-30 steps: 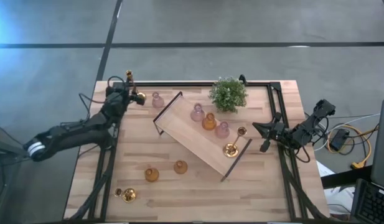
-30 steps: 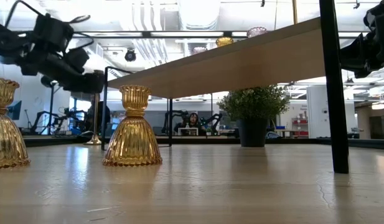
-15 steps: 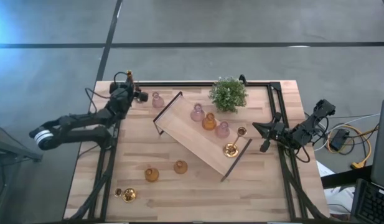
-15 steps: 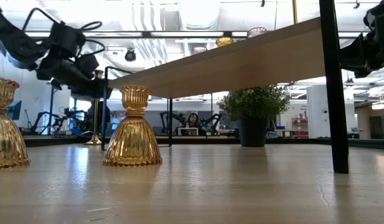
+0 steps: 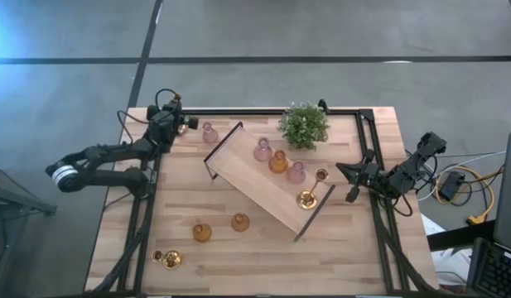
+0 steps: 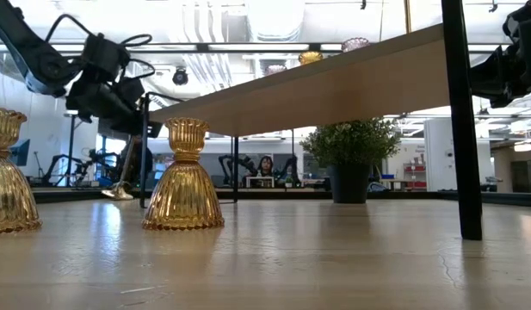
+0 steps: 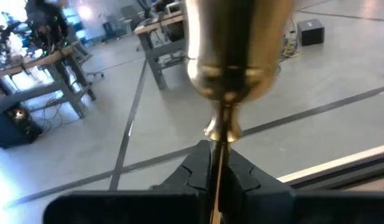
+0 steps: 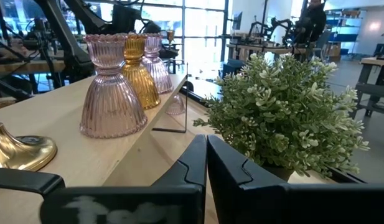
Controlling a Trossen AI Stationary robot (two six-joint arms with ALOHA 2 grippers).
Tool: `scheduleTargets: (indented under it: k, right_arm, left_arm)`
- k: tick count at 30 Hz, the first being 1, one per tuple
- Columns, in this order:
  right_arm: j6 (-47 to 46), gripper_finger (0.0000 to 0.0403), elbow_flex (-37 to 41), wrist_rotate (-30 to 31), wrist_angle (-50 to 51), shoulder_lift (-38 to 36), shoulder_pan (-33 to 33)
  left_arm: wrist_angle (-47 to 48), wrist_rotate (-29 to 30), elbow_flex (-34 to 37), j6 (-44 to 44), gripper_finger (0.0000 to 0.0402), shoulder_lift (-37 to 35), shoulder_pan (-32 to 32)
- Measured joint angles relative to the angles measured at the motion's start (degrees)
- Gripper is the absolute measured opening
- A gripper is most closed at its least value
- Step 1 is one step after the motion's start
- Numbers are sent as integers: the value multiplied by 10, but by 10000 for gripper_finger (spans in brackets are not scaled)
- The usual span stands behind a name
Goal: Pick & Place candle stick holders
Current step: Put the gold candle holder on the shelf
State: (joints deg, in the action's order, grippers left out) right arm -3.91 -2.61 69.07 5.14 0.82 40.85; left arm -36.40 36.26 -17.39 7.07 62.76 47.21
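Between the pinched fingers of the left gripper (image 7: 215, 171), at the table's far left corner, sits the thin stem of the tall brass holder (image 7: 232, 50), which looks tilted, with one edge of its base still on the wood. Just beyond it stands a pink holder (image 5: 209, 132), then the wooden tray (image 5: 247, 178) carrying more. Farthest off, the right gripper (image 8: 206, 155) waits fully closed and empty beside the potted plant (image 8: 285, 115).

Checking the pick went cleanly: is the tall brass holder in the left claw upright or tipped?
Tipped: the tall brass holder leans in the left claw, base lifted at one side.
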Motion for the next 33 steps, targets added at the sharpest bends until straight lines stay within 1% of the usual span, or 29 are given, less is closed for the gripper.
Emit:
scheduleTargets:
  k: [3,6,11,14,15,17,20,22,23,25,27,33]
  right_arm:
    - [0,8,0,0,0,0,0]
    - [0,8,0,0,0,0,0]
    - [0,8,0,0,0,0,0]
    - [-1,8,0,0,0,0,0]
    - [0,8,0,0,0,0,0]
    - [-1,8,0,0,0,0,0]
    - [0,8,0,0,0,0,0]
    - [-1,8,0,0,0,0,0]
    - [-1,8,0,0,0,0,0]
    - [0,8,0,0,0,0,0]
    - [-2,8,0,0,0,0,0]
    - [0,8,0,0,0,0,0]
  left_arm:
    - [25,-20,-12,5,12,-14,-2]
    - [84,-62,-49,6,12,-49,-3]
    - [219,-117,-156,21,12,-116,-6]
    - [277,-165,-232,34,12,-148,-9]
    - [291,-191,-256,34,12,-156,-10]
    - [322,-264,-298,30,12,-165,-10]
    - [358,-395,-355,3,12,-168,-12]
    - [363,-475,-380,-16,12,-166,-18]
    - [362,-508,-389,-26,12,-164,-23]
    - [362,-553,-399,-41,12,-158,-35]
    - [364,-579,-400,-47,12,-152,-52]
    - [364,-597,-399,-50,12,-128,-129]
